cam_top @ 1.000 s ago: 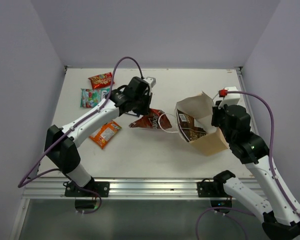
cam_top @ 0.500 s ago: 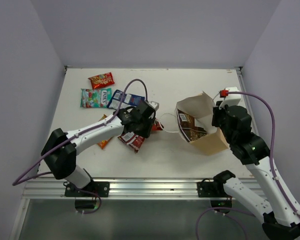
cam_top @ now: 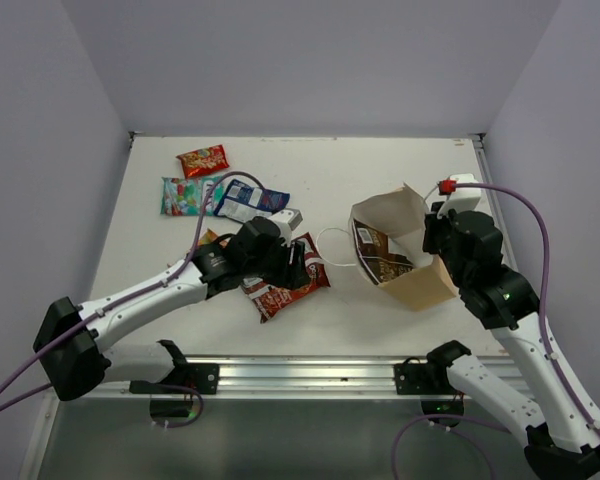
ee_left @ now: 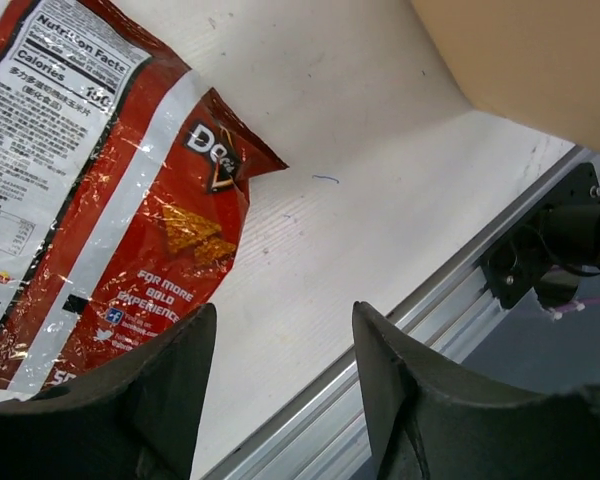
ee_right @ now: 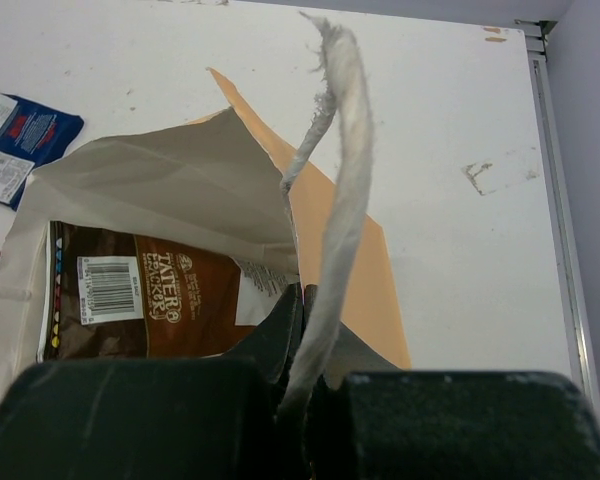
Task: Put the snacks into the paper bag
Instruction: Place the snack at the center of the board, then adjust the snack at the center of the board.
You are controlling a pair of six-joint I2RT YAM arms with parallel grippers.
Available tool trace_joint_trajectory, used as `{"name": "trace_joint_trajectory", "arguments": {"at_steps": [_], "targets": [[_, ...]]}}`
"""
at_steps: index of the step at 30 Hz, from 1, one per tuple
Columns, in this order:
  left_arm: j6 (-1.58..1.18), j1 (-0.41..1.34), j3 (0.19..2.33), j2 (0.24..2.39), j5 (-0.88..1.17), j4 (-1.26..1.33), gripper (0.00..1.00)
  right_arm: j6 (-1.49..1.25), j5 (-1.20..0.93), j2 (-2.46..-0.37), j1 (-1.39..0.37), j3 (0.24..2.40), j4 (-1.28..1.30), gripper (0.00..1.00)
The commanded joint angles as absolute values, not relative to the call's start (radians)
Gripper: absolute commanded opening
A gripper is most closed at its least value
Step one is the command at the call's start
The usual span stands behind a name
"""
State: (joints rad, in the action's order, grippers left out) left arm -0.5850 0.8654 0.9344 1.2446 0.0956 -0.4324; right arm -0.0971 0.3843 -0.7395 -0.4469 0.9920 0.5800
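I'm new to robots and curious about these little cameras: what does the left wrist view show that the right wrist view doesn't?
Only left wrist: the open left gripper. Only right wrist: the right gripper pinching a white cord handle, and a brown packet inside the paper bag. Both: a red chip packet, that bag and the white table.

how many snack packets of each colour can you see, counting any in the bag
red packet: 1
teal-green packet: 1
blue-white packet: 1
orange packet, mostly hidden: 1
red-white packet: 1
dark brown packet, in the bag: 1
total: 6
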Motion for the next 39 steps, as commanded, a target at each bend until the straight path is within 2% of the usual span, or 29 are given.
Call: {"name": "trace_joint_trajectory", "arguments": {"at_steps": [1,5,13,24,29,34,39], "targets": [[-0.637,0.822,0.887,1.261,0.070,-0.336,0.59,-0.112,0.373,-0.732,-0.453,0.997,0.520,0.00],[-0.635,0.743,0.887,1.328,0.106,-0.215,0.54,-0.114,0.368,-0.735,-0.453,0.996,0.522,0.00],[-0.614,0.730,0.991,1.558,0.045,-0.077,0.49,-0.115,0.367,-0.735,-0.453,0.994,0.522,0.00],[-0.606,0.742,0.845,1.718,0.005,-0.031,0.44,-0.120,0.356,-0.739,-0.451,0.986,0.509,0.00],[-0.497,0.744,0.943,1.795,0.005,-0.021,0.44,-0.120,0.354,-0.746,-0.453,0.988,0.509,0.00],[-0.387,0.742,1.135,1.891,0.032,-0.026,0.45,-0.118,0.360,-0.747,-0.453,0.989,0.512,0.00],[-0.411,0.742,1.189,1.855,0.058,-0.041,0.47,-0.115,0.365,-0.738,-0.451,0.992,0.517,0.00]]}}
